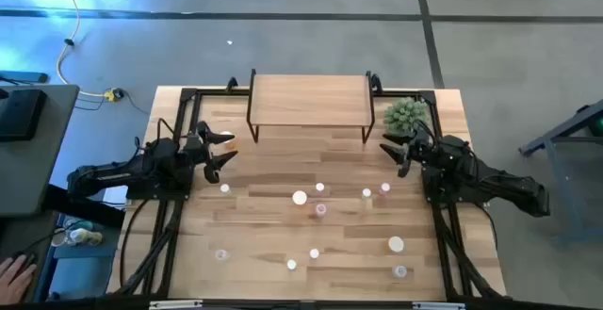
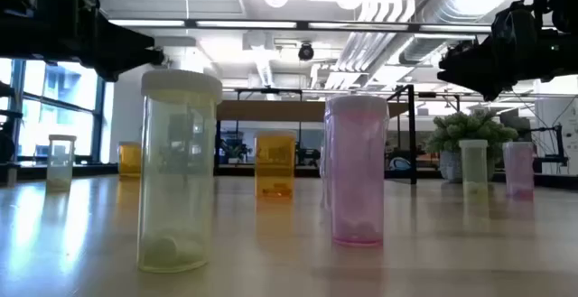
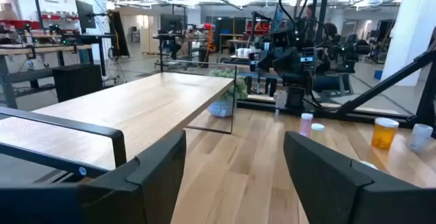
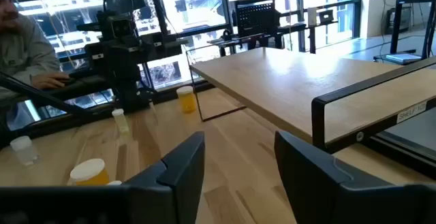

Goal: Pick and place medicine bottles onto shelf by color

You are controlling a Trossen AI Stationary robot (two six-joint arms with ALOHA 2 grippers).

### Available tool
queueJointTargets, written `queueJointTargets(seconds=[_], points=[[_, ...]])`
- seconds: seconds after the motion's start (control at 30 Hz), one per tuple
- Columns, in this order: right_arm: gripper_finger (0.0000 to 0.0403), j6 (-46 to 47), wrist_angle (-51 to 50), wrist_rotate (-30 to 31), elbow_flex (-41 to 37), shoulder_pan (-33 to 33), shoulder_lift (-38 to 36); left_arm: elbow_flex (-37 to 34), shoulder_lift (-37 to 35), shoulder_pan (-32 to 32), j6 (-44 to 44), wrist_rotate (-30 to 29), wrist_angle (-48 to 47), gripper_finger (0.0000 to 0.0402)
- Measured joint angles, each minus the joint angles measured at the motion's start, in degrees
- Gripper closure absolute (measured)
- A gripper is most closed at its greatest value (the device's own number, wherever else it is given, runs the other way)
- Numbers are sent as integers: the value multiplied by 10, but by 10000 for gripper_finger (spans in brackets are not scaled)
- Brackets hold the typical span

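The shelf, a light-wood board on thin black legs, stands at the table's far middle with nothing on top. Several medicine bottles with white caps stand upright on the tabletop in front of it, among them a wide-capped one and a pink one. The low view shows a yellowish bottle, a pink one and an orange one up close. My left gripper hovers open off the shelf's left end. My right gripper hovers open off its right end. Neither has anything between its fingers.
A small green plant stands beside the shelf's right legs, close to my right gripper. A black frame runs along the table's far and side edges. A person sits beyond the table's left side, a hand near the corner.
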Motion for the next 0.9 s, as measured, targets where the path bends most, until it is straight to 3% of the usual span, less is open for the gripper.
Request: queueJointTargets(seconds=[0.9], points=[[233,0,0,0,0,0,0,0,0,0,-20,0,4,163]])
